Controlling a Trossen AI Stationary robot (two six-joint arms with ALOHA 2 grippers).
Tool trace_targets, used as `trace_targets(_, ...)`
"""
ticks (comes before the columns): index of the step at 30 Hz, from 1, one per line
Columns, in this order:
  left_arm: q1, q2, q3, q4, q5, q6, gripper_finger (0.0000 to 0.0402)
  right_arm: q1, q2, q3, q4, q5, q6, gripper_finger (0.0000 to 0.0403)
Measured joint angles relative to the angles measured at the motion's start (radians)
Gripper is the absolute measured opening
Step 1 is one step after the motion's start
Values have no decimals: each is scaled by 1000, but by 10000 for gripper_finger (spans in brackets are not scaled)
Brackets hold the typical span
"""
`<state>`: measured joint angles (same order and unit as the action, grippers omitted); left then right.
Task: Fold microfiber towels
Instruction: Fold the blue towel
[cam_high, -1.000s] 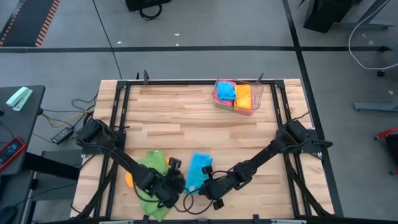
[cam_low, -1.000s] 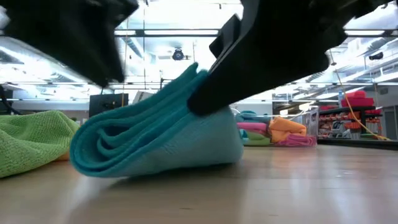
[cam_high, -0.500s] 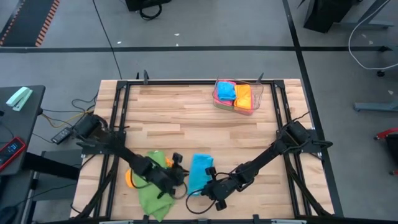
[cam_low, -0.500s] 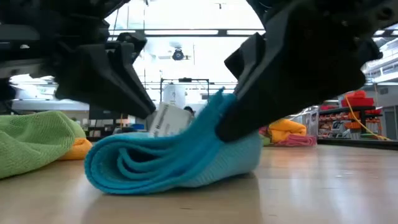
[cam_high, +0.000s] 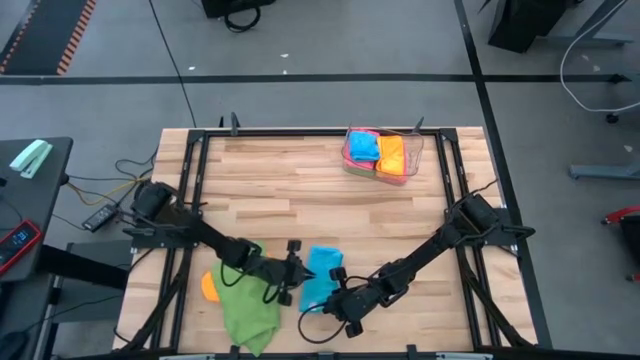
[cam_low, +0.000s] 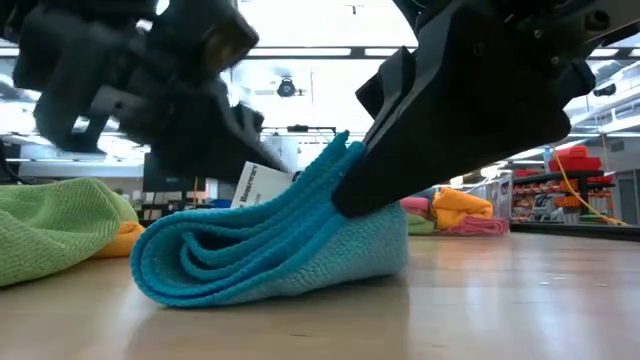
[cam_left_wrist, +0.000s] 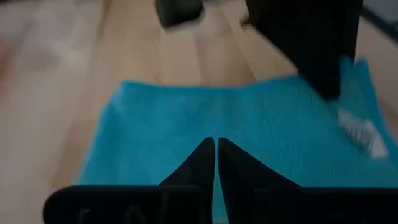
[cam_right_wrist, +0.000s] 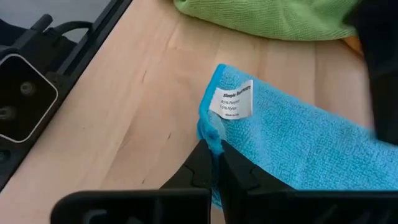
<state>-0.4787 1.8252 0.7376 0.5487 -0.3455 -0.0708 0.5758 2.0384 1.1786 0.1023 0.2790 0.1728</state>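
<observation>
At the near edge of the surface, the right pincer is pinching the near corner of the blue towel, clenched on it beside the white label. The left pincer is reaching over the towel's far-left side with fingers drawn together; whether it is gripping cloth cannot be told. The fold appears mid-way; next, flattening it. To its left, the green towel is lying crumpled; farther off, the tray is holding folded ones.

Robotics lab or workshop, grey floor, floor cables, framed wooden table, ceiling strip lights
</observation>
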Motion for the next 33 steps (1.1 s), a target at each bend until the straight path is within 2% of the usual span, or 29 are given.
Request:
trace_targets(8,-13,72,-1,7,15,-43,22,1,0,0,-6,8,9,14)
trace_targets(14,-31,73,-1,3,16,-41,18,1,-12,0,-25,9,14,14)
trace_targets(20,-29,73,-1,-30,5,-53,17,11,-74,2,-50,56,22,14)
trace_targets(33,-26,73,0,-42,2,-76,18,16,-64,1,-90,58,96,15)
